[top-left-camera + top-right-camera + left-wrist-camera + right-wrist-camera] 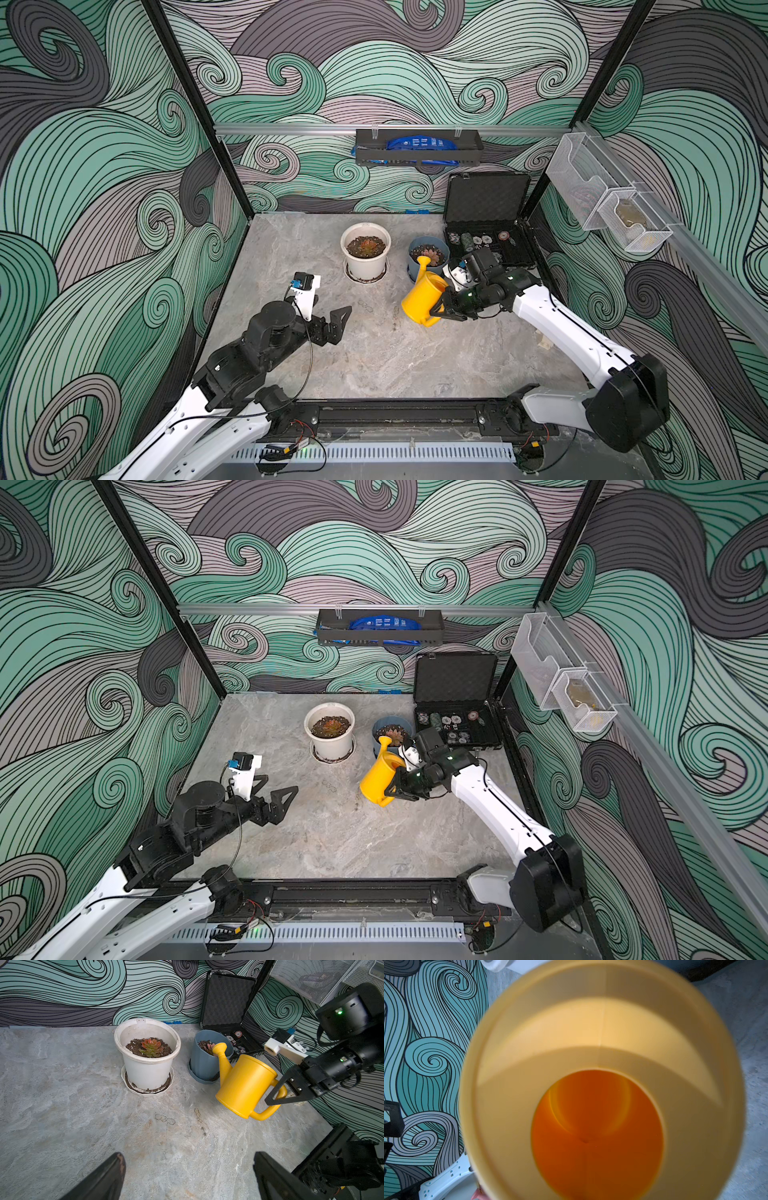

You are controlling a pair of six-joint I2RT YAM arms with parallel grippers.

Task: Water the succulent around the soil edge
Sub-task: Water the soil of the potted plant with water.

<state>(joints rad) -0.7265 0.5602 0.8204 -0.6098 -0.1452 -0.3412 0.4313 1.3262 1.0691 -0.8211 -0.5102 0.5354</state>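
Right of centre, the right hand holds the can by its handle to tip toward the succulent; left hand wide.

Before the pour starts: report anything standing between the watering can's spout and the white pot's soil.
The blue-grey pot's rim does. The right gripper holds the yellow watering can by its handle, spout by the blue-grey pot's rim; only bare table lies between that pot and the white pot holding the succulent.

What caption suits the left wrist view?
Right end effector holds the tilted yellow watering can, short of the white-potted succulent.
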